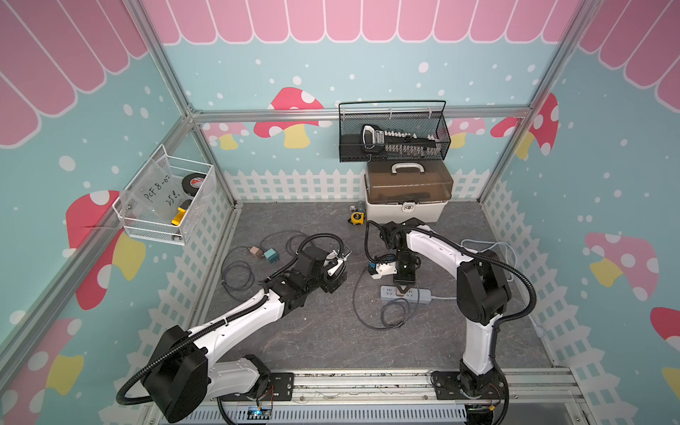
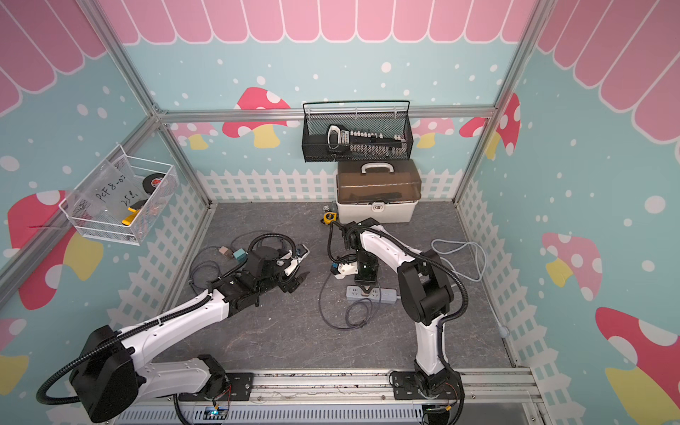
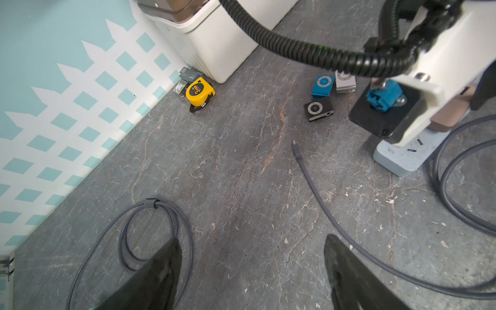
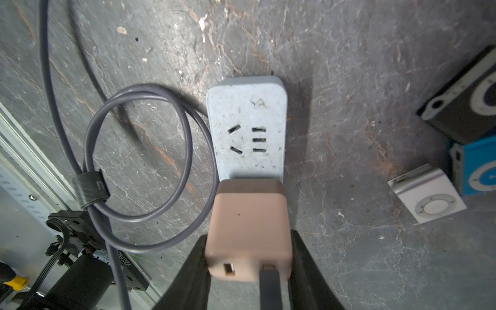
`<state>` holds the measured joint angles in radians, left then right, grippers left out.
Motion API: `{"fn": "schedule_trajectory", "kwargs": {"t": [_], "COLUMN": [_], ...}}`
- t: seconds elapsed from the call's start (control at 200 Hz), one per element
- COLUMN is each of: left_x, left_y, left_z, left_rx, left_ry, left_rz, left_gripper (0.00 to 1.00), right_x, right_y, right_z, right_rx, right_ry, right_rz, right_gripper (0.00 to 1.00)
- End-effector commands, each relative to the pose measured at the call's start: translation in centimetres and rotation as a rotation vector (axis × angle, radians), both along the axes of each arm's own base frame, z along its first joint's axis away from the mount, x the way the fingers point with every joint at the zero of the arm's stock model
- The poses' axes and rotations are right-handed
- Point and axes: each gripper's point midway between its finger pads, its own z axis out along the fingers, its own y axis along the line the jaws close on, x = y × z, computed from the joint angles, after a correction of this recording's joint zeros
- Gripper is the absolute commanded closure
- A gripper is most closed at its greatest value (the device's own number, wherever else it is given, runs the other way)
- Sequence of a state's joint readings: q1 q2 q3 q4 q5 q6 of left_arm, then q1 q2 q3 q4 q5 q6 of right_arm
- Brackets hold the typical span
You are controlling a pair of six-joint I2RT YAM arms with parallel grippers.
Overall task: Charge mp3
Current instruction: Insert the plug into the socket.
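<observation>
The right gripper (image 4: pixel 248 249) is clenching a tan charger (image 4: pixel 249 220) by its two sides. The charger is standing on a pale power strip (image 4: pixel 245 126), right next to the strip's free end socket; how deep its pins are sitting cannot be told. In a top view this pair is sitting just right of the frame's centre, with the strip lying crosswise on the gray floor (image 1: pixel 312 331). A dark cable (image 4: pixel 269 290) is running out of one port of the charger, the port beside it is showing empty, and a strapped gray coil (image 4: pixel 90 188) is lying just beside the strip. Three players are lying close together on the floor near that strip, all free of both grippers: a blue player (image 3: pixel 323 86), a silver player (image 3: pixel 345 81) just beside it, and a black player (image 3: pixel 318 108) just beside the blue one. A small gray plug (image 3: pixel 297 151) is lying loose on the floor between the players and the left gripper (image 3: pixel 252 257), which is hanging released over bare floor, its jaws standing wide apart. A yellow tape measure (image 1: pixel 357 218) is resting by the white box (image 1: pixel 386 213) in the upper middle of the frame.
</observation>
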<state>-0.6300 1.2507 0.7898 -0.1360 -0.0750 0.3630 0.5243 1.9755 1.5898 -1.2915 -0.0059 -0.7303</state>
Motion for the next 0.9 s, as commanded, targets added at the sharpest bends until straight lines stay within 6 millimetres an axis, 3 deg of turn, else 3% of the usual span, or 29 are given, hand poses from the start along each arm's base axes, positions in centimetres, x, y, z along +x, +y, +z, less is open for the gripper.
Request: {"fn": "schedule_trajectory", "kwargs": {"t": [0.0, 0.27, 0.475, 0.64, 0.895], "left_x": [0.6, 0.7, 0.9, 0.8, 0.7], "left_y": [0.4, 0.6, 0.1, 0.2, 0.0], "left_z": [1.3, 1.3, 1.3, 1.5, 1.8], "left_rx": [-0.026, -0.028, -0.037, -0.044, -0.055], "left_ry": [-0.04, -0.052, -0.045, -0.048, -0.052], "left_rz": [0.033, 0.038, 0.023, 0.026, 0.017], "left_gripper": [0.19, 0.19, 0.19, 0.19, 0.19], "right_x": [0.3, -3.1, -2.9, -4.0, -5.4], "right_y": [0.2, -0.1, 0.4, 1.0, -0.1], "right_z": [-2.1, -3.8, -5.0, -6.4, -7.9], "right_rx": [-0.052, -0.065, -0.133, -0.144, -0.122], "right_ry": [-0.002, -0.004, -0.032, 0.013, 0.036], "right_rz": [-0.015, -0.018, -0.023, -0.026, -0.002], "right_gripper": [1.0, 1.0, 1.0, 1.0, 1.0]}}
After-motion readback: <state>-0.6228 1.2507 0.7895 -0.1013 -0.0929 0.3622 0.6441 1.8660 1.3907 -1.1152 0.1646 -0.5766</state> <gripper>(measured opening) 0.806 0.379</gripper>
